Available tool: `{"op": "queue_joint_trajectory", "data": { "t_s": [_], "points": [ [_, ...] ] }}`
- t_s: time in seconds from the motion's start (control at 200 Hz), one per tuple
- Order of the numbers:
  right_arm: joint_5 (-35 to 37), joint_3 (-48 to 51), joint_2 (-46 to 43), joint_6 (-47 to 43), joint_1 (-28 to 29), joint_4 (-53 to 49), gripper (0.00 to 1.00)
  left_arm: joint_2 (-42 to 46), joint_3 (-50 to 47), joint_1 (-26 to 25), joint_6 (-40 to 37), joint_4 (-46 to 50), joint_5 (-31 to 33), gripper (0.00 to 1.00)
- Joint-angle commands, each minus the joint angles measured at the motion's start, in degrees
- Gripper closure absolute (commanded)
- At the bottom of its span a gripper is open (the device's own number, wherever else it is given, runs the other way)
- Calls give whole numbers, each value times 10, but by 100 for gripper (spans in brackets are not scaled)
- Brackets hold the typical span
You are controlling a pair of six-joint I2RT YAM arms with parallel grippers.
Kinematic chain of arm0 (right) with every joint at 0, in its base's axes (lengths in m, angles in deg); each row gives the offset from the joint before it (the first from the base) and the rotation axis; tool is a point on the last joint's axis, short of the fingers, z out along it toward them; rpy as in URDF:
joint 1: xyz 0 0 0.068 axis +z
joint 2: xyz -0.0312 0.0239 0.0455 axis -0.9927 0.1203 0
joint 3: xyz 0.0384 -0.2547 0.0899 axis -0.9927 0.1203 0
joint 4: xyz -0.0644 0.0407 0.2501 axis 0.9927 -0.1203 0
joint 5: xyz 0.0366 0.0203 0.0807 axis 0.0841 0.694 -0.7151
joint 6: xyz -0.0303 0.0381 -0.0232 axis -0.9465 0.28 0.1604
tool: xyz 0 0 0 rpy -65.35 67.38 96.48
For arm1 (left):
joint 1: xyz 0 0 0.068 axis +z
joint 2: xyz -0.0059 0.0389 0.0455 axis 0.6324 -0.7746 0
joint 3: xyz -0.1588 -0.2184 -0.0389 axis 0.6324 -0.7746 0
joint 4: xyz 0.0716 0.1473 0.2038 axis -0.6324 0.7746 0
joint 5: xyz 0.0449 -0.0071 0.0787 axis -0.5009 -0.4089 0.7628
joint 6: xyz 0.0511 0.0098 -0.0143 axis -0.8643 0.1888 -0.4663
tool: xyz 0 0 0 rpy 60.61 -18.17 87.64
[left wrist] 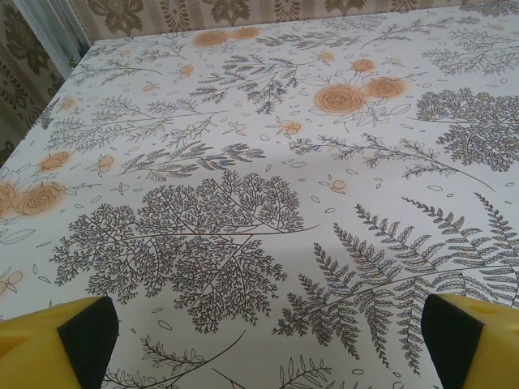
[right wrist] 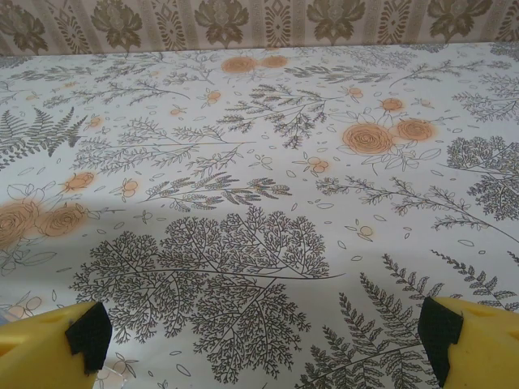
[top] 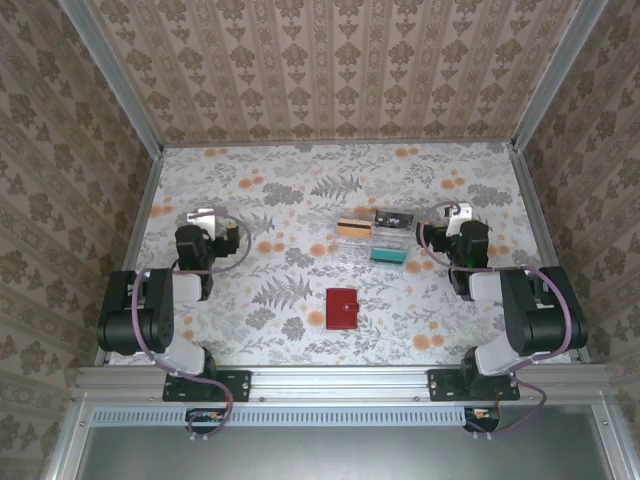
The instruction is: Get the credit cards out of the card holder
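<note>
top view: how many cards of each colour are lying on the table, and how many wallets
tan-gold card: 1
black card: 1
teal card: 1
red wallet: 1
total: 4 things, 3 cards and 1 wallet

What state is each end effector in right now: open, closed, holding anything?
Left end effector: open, holding nothing.
Right end effector: open, holding nothing.
</note>
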Motion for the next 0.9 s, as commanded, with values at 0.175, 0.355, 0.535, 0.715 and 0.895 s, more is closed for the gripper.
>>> {"op": "queue_joint_trajectory", "data": {
  "t_s": [0.175, 0.355, 0.535, 0.715, 0.895],
  "points": [
    [-15, 0, 2, -7, -2, 16, 0, 1, 2, 2, -5, -16, -12, 0],
    [-15, 0, 3, -6, -2, 16, 0, 1, 2, 2, -6, -17, -13, 0],
    [-15, 0, 3, -6, -2, 16, 0, 2, 3, 6, -2, -14, -19, 0],
    [-15, 0, 3, -6, -2, 16, 0, 1, 3, 7, -3, -13, -21, 0],
    [27, -1, 0, 9, -1, 10, 0, 10, 7, 7, -5, -4, -22, 0]
  ]
}}
